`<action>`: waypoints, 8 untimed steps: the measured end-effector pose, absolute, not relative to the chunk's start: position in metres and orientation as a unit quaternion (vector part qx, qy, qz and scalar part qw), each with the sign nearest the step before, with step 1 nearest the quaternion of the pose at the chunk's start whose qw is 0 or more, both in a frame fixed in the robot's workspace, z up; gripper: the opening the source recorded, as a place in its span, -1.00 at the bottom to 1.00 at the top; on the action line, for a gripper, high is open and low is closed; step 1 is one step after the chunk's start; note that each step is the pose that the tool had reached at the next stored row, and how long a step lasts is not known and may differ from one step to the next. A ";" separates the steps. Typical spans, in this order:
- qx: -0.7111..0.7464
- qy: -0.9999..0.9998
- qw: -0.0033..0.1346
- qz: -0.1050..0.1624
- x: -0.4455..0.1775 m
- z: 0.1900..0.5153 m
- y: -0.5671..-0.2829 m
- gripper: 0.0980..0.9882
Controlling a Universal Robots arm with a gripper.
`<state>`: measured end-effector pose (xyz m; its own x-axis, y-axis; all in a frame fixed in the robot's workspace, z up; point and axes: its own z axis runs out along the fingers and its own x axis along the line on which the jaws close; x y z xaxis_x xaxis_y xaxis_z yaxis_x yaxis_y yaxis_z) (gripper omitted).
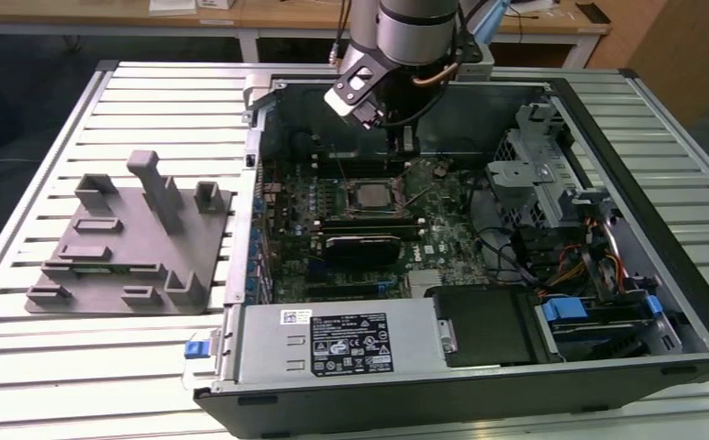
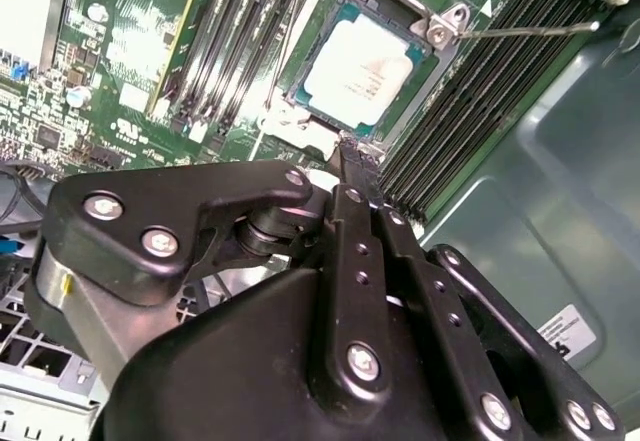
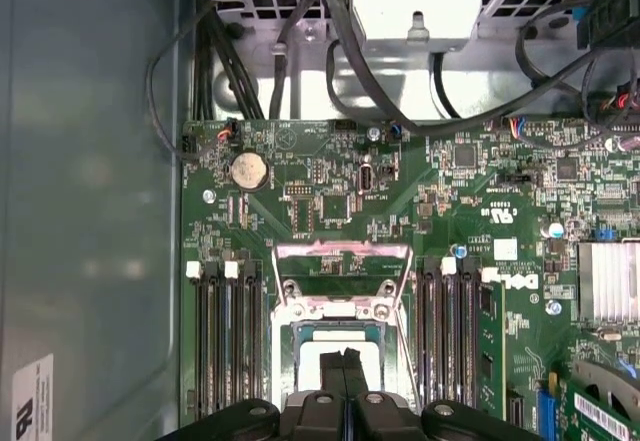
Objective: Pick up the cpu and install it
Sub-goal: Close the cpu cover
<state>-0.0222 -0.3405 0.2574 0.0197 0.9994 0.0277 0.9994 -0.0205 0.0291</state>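
Observation:
The cpu [image 1: 371, 194], a small square chip with a pale silver top, lies flat in its socket on the green motherboard [image 1: 434, 243] inside the open computer case [image 1: 648, 183]. In both wrist views the cpu [image 2: 365, 66] [image 3: 318, 363] sits framed by the socket. My gripper [image 1: 404, 147] hangs over the far edge of the socket, its black fingers pressed together with nothing between them. Their tips [image 2: 357, 157] [image 3: 345, 357] hover just above the chip's edge. The socket's metal load plate [image 3: 340, 261] stands swung open beside it.
A grey fixture plate [image 1: 127, 238] with upright posts lies on the slatted table at the exterior view's left. Inside the case are the power supply [image 1: 329, 344], a drive cage [image 1: 537, 174], memory slots [image 3: 225, 336], a heatsink [image 3: 605, 281] and loose cables [image 3: 300, 41].

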 end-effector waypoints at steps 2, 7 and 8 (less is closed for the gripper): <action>0.714 0.700 0.001 0.020 -0.020 0.257 -0.340 -0.98; 0.714 0.700 0.001 0.020 -0.015 0.257 -0.340 -0.98; 0.714 0.700 0.001 0.020 -0.014 0.257 -0.340 -0.98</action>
<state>-0.0137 -0.3405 0.2574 0.0198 0.9994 0.0278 0.9994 -0.0206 0.0291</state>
